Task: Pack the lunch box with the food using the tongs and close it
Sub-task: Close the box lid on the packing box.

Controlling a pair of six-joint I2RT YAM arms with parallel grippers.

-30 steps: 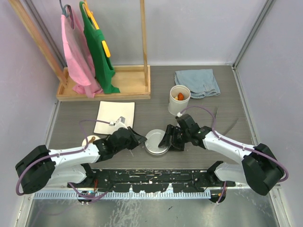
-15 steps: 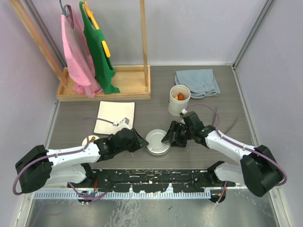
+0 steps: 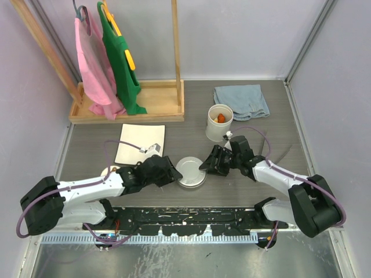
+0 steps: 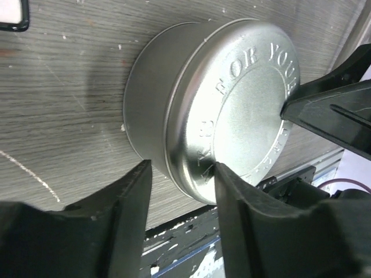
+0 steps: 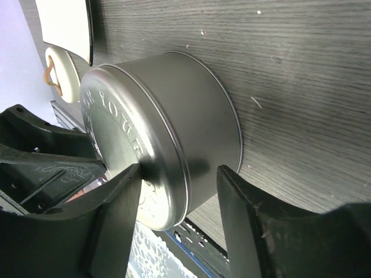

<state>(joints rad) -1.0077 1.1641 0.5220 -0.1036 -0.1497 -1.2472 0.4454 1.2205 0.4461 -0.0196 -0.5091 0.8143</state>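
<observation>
The steel tin point(image 3: 191, 172), lid on, sits on the desk point(image 3: 185, 139) near the front edge, between both arms. The left pincer point(image 3: 173, 174) gapes half wide at its left rim. The right pincer point(image 3: 206, 165), also half wide, straddles its right rim without clamping. The white tub point(image 3: 219, 124) stands behind, with food point(image 3: 221, 118) inside

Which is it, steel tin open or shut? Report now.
Shut. The tin stands upright with its lettered lid seated flush round the rim; no gap shows in either wrist view.
</observation>
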